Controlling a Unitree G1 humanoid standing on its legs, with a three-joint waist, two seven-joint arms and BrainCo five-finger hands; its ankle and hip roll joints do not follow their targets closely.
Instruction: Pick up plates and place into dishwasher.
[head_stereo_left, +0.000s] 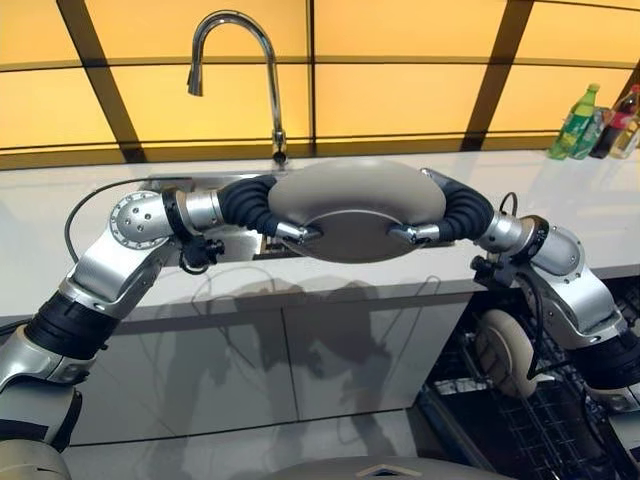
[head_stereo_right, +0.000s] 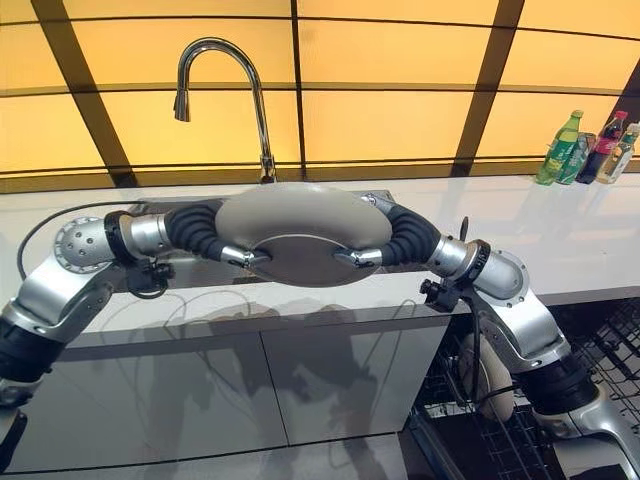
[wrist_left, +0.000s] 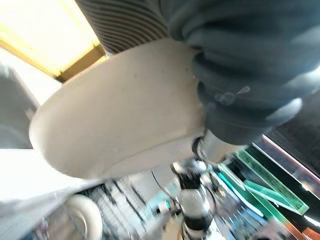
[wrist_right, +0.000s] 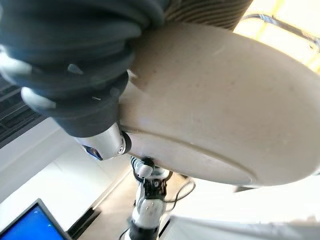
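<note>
The left hand (head_stereo_left: 262, 212) and right hand (head_stereo_left: 452, 212) clasp one grey plate (head_stereo_left: 355, 200) between them above the counter (head_stereo_left: 560, 205); thumbs curl under its base.

Both eye views look down from the robot's head, facing the tap (head_stereo_left: 237, 75) at the back of the table (head_stereo_left: 560, 210). They share almost the same scene, and in the right eye view the tap sits a little further left. Each wrist view looks along its own arm from very close, pressed against the plate (wrist_left: 120, 115) held in front of the tap. Past the plate, each shows the opposite arm.
</note>
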